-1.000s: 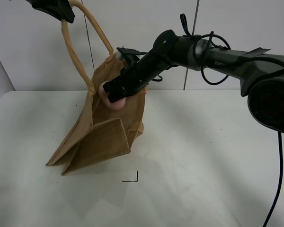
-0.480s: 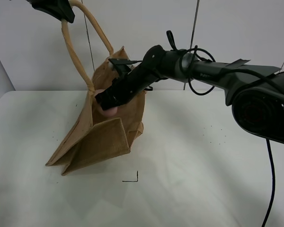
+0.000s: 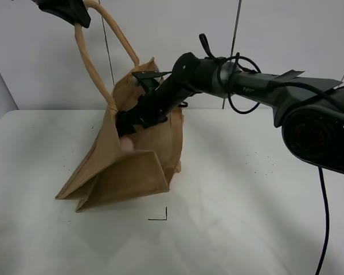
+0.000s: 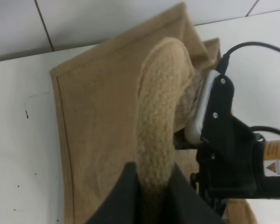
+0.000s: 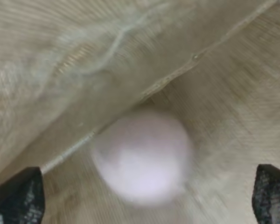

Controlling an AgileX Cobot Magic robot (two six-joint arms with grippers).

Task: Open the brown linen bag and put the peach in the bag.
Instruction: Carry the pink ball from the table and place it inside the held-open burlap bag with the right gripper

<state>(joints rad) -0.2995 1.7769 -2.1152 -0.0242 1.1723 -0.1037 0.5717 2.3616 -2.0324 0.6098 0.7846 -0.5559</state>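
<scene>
We see the left gripper (image 3: pixel 66 11) clamped on a handle (image 4: pixel 156 116) of the bag (image 3: pixel 132 172), the bag's base on the table (image 3: pixel 246 200). Right gripper (image 3: pixel 125 127) sits in the bag mouth, fingers spread wide. Blurred peach (image 5: pixel 142 161) is loose between them, inside the bag.

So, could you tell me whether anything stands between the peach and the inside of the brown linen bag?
Nothing visible does. The peach is within the brown linen bag, only woven cloth around it, clear of the open right gripper. The left gripper holds a handle.
</scene>
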